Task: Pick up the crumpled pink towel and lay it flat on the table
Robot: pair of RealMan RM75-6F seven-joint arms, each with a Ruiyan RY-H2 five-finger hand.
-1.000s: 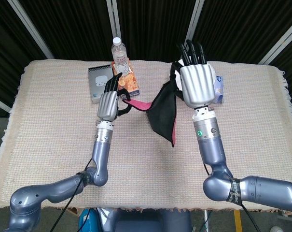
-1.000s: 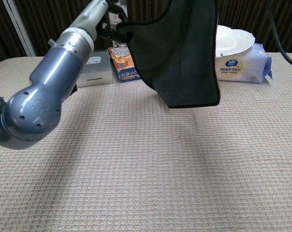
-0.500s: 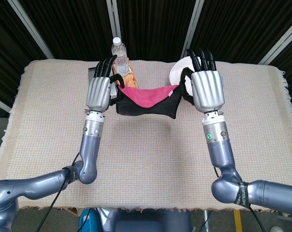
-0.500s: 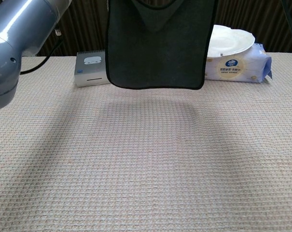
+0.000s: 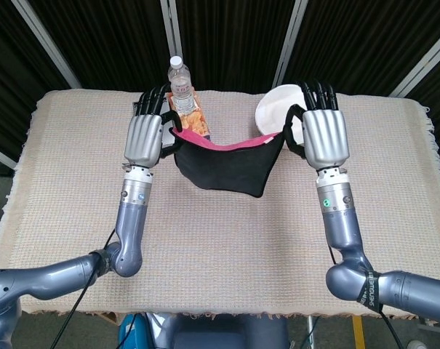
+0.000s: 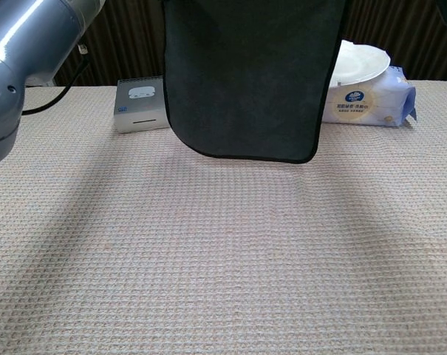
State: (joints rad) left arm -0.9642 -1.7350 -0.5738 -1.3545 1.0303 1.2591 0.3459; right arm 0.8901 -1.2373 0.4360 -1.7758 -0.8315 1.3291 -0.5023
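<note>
The towel [image 5: 230, 167] hangs spread in the air between my two hands, its dark side facing me and a pink strip showing along its top edge. My left hand [image 5: 143, 138] holds its left top corner, and my right hand [image 5: 325, 136] holds its right top corner. Seen from the chest, the towel [image 6: 249, 81] is a dark sheet with its lower edge just above the table; neither hand shows there, only part of my left arm [image 6: 27, 52].
At the back of the cloth-covered table [image 5: 67, 189] stand a water bottle [image 5: 179, 78], an orange box [image 5: 193, 116] and a grey box [image 6: 140, 103]. A white plate [image 6: 360, 63] rests on a tissue pack [image 6: 371, 100] at the back right.
My hands have drawn apart, stretching the towel wider. It has opened from a hanging fold into a spread sheet and its lower edge hangs about as low as before.
</note>
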